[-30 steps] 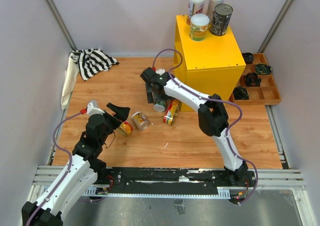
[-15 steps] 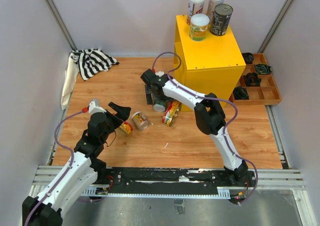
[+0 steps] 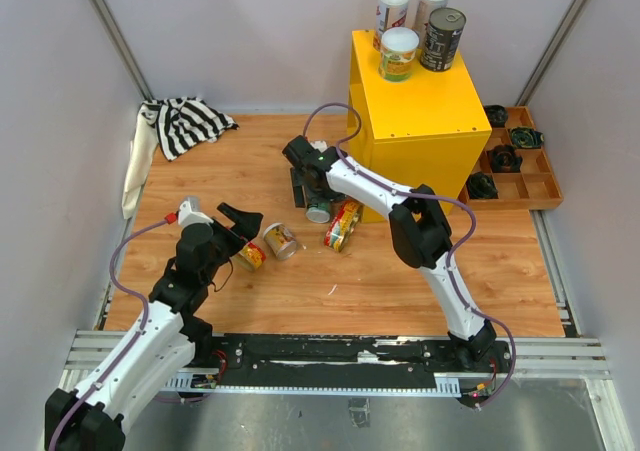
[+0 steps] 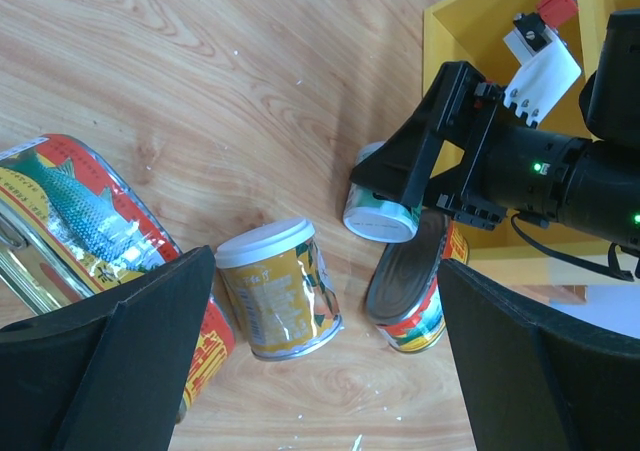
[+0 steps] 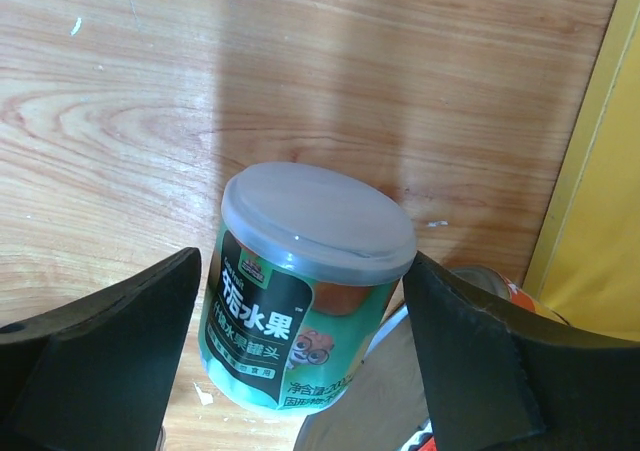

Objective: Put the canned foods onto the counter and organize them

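Observation:
The yellow counter [image 3: 425, 121] stands at the back right with several cans on top, three white-lidded [image 3: 399, 53] and one dark [image 3: 442, 38]. Others are on the wooden floor. My right gripper [image 3: 312, 197] is open astride the lying green white-lidded can [image 5: 300, 291], its fingers beside the can and not closed on it. A yellow-and-red can [image 3: 343, 224] lies next to it by the counter. My left gripper [image 4: 330, 371] is open and empty above a lying yellow white-lidded can [image 4: 280, 289], with a red-and-yellow fish can [image 4: 90, 231] by its left finger.
A striped cloth [image 3: 185, 123] lies at the back left. A brown wooden tray [image 3: 530, 183] with black round parts sits right of the counter. Grey walls close in both sides, and a metal rail [image 3: 340, 356] runs along the front.
My left gripper has barely moved. My right arm has shifted only a little over the green can. The cans have not moved.

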